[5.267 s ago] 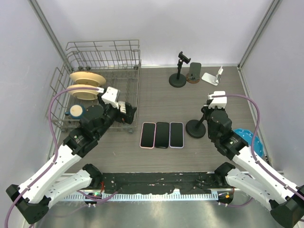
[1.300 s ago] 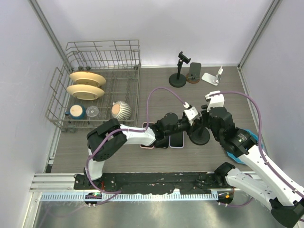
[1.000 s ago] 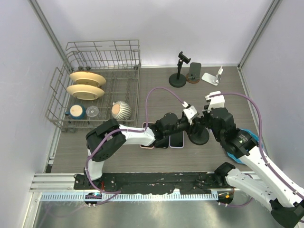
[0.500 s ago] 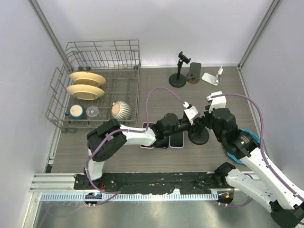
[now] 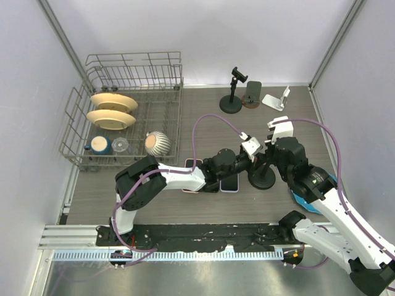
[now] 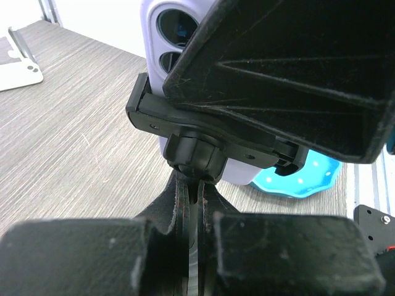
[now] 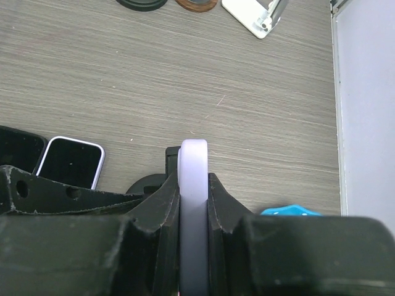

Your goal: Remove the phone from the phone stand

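The lilac phone (image 7: 193, 179) stands edge-on in the clamp (image 6: 203, 126) of the black phone stand (image 5: 262, 179), right of the table's middle. My right gripper (image 7: 193, 203) is shut on the phone from above, one finger on each face. The phone's camera lenses (image 6: 176, 24) show in the left wrist view, above the clamp. My left gripper (image 6: 196, 203) is shut on the stand's thin post just under its ball joint (image 6: 194, 157). In the top view the left gripper (image 5: 252, 159) reaches in from the left and the right gripper (image 5: 271, 158) covers the phone.
Three more phones (image 5: 229, 183) lie flat side by side under the left arm. Three other stands (image 5: 231, 102) (image 5: 276, 98) are at the back. A blue dish (image 6: 308, 179) lies right of the stand. A wire dish rack (image 5: 174, 117) holding plates fills the back left.
The left gripper has closed onto the stand's post over the last second. Earlier that arm was at the dish rack. The stand has shifted slightly right, and the right gripper slightly toward the front.
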Robot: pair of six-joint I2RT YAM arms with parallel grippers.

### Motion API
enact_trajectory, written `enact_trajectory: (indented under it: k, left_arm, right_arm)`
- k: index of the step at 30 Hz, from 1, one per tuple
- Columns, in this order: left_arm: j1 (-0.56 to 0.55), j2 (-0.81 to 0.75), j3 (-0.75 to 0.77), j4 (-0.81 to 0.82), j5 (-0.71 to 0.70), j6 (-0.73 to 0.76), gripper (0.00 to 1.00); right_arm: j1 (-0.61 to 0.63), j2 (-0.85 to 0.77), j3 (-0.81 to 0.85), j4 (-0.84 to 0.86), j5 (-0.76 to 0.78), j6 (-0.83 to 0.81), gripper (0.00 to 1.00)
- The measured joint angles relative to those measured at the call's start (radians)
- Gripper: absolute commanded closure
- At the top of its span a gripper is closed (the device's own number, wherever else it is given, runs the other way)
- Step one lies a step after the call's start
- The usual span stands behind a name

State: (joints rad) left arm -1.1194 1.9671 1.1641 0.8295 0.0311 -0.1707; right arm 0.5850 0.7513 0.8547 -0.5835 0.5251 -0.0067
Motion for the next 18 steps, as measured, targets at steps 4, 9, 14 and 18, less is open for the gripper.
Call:
enact_trajectory:
  k: [4,9,14,18]
  left_arm:
    - [-0.008,0.0,0.0,-0.001,-0.042,-0.014,1.0]
    - [-0.013,-0.001,0.0,-0.003,-0.095,-0.055,1.0]
    - [-0.012,-0.005,0.033,-0.065,-0.146,-0.101,1.0]
    - [-0.012,-0.009,0.072,-0.144,-0.192,-0.123,1.0]
  right_arm:
    - [0.0,0.009,0.005,-0.002,0.001,0.0,0.99]
    - [-0.002,0.045,0.035,-0.018,0.002,0.011,0.99]
    - [-0.006,0.1,0.08,-0.047,0.024,0.043,0.99]
    - [-0.007,0.133,0.101,-0.054,0.051,0.069,0.99]
